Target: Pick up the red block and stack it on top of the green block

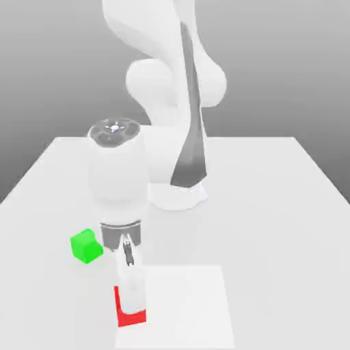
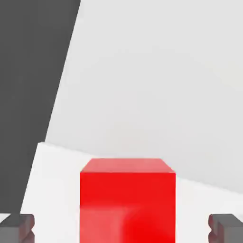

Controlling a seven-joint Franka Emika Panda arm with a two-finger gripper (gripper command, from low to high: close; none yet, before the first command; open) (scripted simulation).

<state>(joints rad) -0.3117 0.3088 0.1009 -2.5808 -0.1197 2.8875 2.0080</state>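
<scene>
The red block [image 1: 131, 316] lies on a white square patch near the table's front edge. My gripper [image 1: 130, 299] hangs straight down over it, and a pale finger hides most of the block's top. In the hand view the red block [image 2: 127, 199] sits between two dark fingertips [image 2: 19, 228], with a gap on each side, so the gripper [image 2: 123, 228] is open and astride the block without touching it. The green block [image 1: 86, 245] rests on the table toward the exterior view's left of the gripper and a little farther back, apart from the red one.
The white square patch [image 1: 188, 301] spreads to the exterior view's right of the red block. My arm's base [image 1: 178, 195] stands behind at mid-table. The table's left edge [image 1: 27, 174] runs well away from the green block.
</scene>
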